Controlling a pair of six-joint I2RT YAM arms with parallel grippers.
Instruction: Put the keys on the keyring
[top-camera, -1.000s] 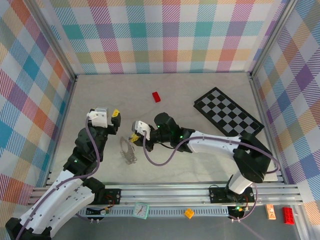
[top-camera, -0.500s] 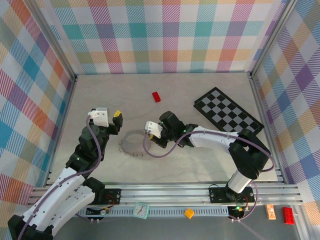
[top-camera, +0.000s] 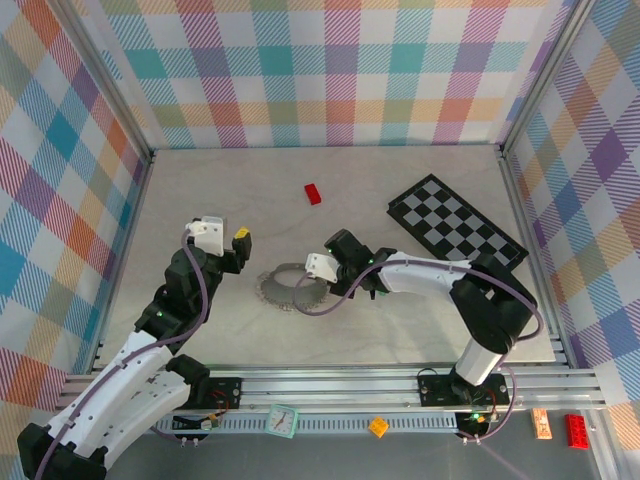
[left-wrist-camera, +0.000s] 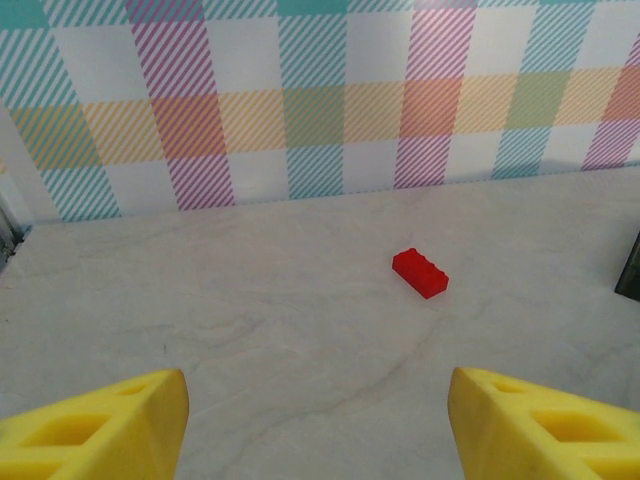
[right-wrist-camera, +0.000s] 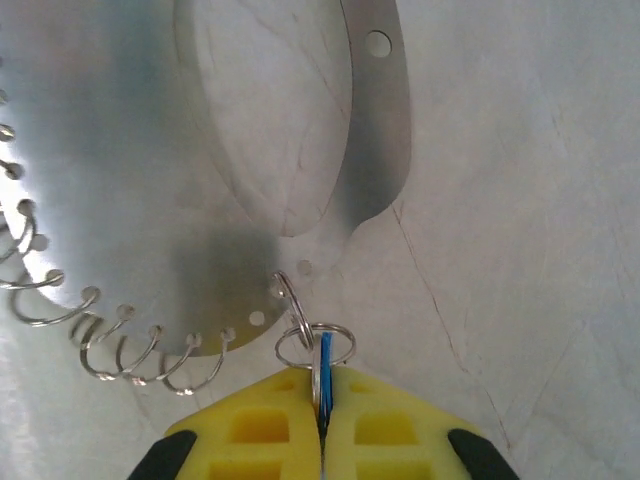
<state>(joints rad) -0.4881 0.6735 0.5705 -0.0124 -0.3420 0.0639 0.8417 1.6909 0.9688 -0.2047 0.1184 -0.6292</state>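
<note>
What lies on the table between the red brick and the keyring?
Nothing: in the top external view, the stretch of table from the red brick down to the keyring is bare.

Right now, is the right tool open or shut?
Shut on the blue key: in the right wrist view the right tool has its yellow fingers pressed together, only the key's thin edge between them.

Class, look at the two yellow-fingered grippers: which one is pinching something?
The right gripper: it is shut on the blue-headed silver key, right beside the jagged silvery metal keyring. The left gripper stands open with nothing between its jaws.
</note>
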